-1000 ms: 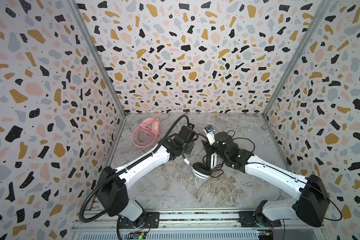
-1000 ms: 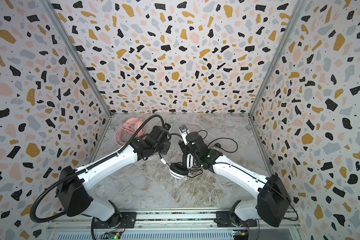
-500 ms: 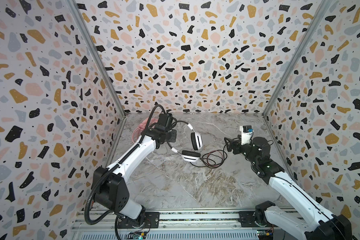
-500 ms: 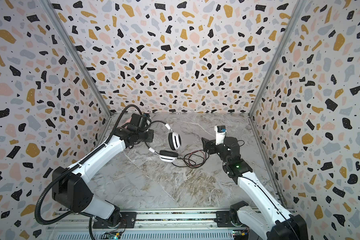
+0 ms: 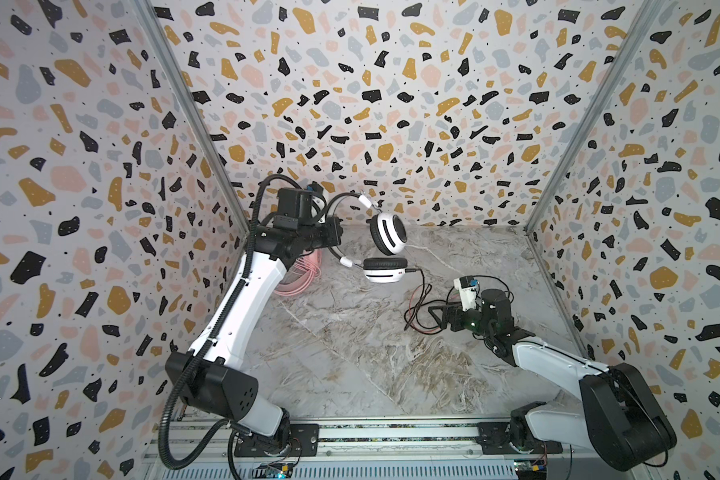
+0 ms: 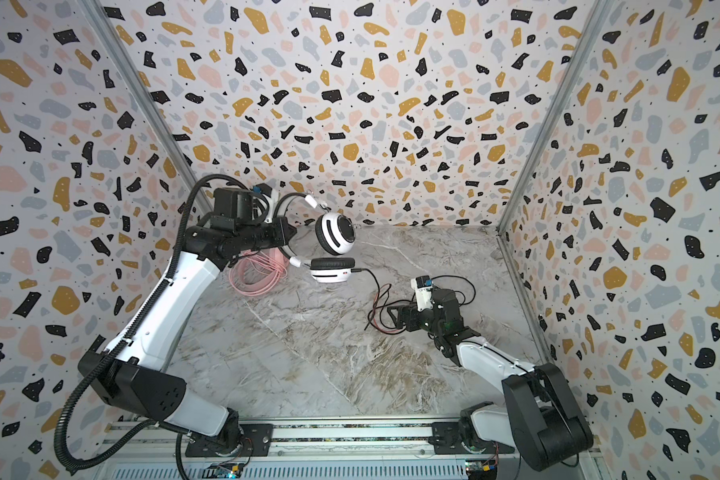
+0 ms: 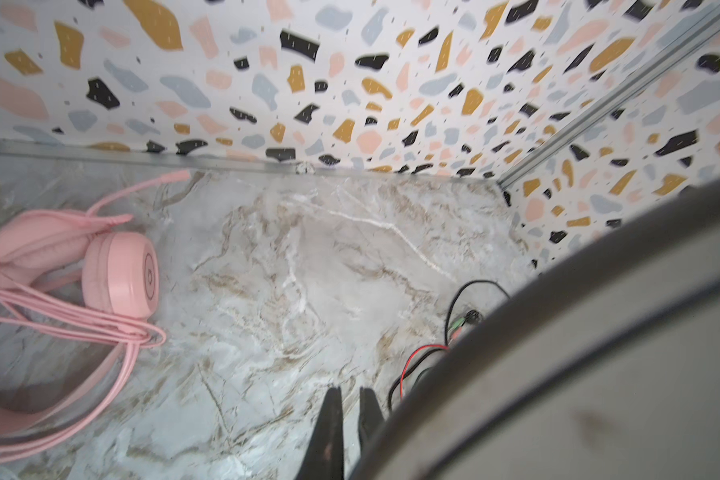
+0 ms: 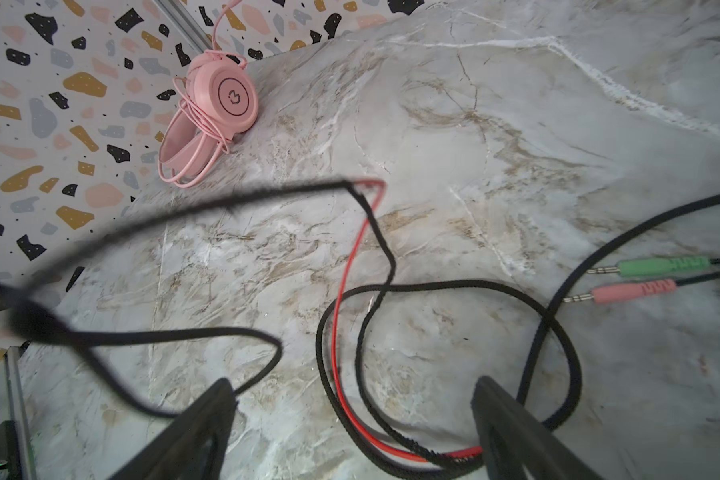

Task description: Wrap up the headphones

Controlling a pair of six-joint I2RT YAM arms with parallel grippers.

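Note:
The white-and-black headphones [image 5: 387, 233] [image 6: 335, 233] hang in the air at the back left, one ear cup above the other. My left gripper [image 5: 334, 239] [image 6: 288, 237] [image 7: 350, 399] is shut on their thin black headband; the band blurs much of the left wrist view. Their black and red cord [image 5: 420, 303] [image 6: 376, 305] [image 8: 350, 291] drops from the lower cup into loose loops on the table. My right gripper [image 5: 435, 316] [image 6: 393, 318] [image 8: 354, 392] stands open low over those loops, with cord lying between its fingers. The pink headphones [image 6: 258, 272] [image 7: 117, 274] [image 8: 225, 95] lie in the back left corner with their cord wound round them.
Green and pink plugs [image 8: 657, 266] lie at the cord's end beside the right gripper. Terrazzo walls [image 5: 100, 208] close in the left, back and right sides. A metal rail [image 5: 391, 432] runs along the front edge.
My left gripper has carried the white-and-black headphones up and to the back left. The right gripper let go, opened, drew back to the right and now sits low over the cord loops.

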